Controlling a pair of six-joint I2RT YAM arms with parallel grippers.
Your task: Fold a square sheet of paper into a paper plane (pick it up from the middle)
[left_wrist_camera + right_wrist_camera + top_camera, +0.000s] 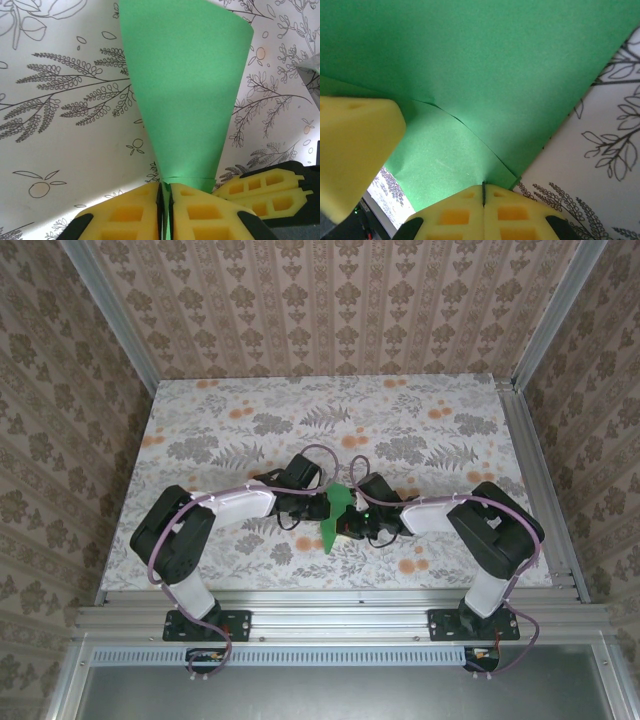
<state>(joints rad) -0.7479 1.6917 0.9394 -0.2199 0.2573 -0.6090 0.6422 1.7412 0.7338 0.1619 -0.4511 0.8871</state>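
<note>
The green paper is folded into a long tapering shape and hangs above the table between both arms. In the left wrist view the green paper widens away from my left gripper, whose yellow jaws pinch its narrow end with a thin slit between the pads. My right gripper is shut on a folded edge of the green paper, layers and a crease showing above it. The two grippers, left and right, nearly touch. The right fingers sit just beside the left jaws.
The floral tablecloth covers the table inside patterned walls. An aluminium rail runs along the near edge where both arm bases are bolted. One left finger crowds the left side of the right wrist view.
</note>
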